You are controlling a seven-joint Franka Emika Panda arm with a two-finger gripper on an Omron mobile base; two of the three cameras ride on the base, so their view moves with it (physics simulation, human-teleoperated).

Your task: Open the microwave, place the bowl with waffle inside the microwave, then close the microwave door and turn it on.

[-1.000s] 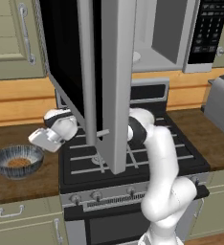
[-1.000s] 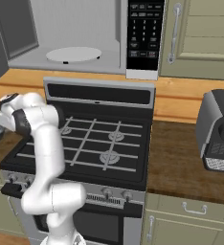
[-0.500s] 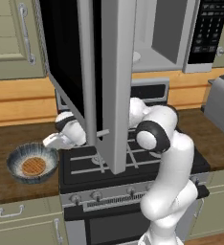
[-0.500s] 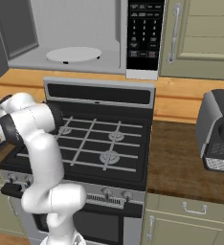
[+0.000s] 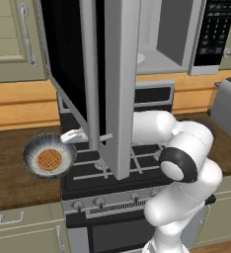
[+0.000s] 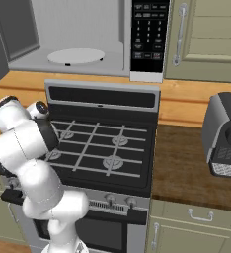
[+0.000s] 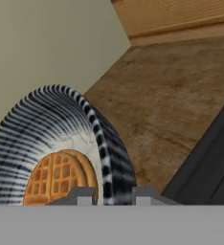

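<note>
Left base view. The arm rises from the lower right, bends at a dark elbow joint and reaches left, passing behind the open door [image 5: 105, 84]. The gripper [image 5: 72, 135] comes out past the door's left edge, level with the stove [image 5: 112, 168] top, fingers toward the bowl [image 5: 49, 156]. The bowl, with the waffle [image 5: 50, 158] in it, hangs just beside the stove's left edge, over the dark wood counter [image 5: 11, 173], tipped a little toward the camera. The gripper meets the bowl's right rim; the wrist and most of the forearm are hidden by the door. The door stands swung wide, edge-on, and covers the left part of the microwave [image 5: 186, 34]. The cavity and keypad [image 5: 213, 32] show to its right. A coffee machine is cut off at the right edge.

Right base view. The arm rises from the lower left and folds leftward; its upper links run off the left edge, and what lies past them cannot be made out. The microwave cavity is open, with a round turntable [image 6: 75, 56] on its floor. The keypad sits to its right. The door shows as a dark sliver at the upper left edge. The stove lies below, the coffee machine at the right.

Hand view. Two fingertips [image 7: 83, 196] stand at the bottom, with the bowl's rim between them: the gripper is closed on the bowl. The bowl appears on edge, its streaked outside to the right, the waffle low inside and partly cut off. Behind are the counter, a beige wall and a dark stove edge at the lower right.
</note>
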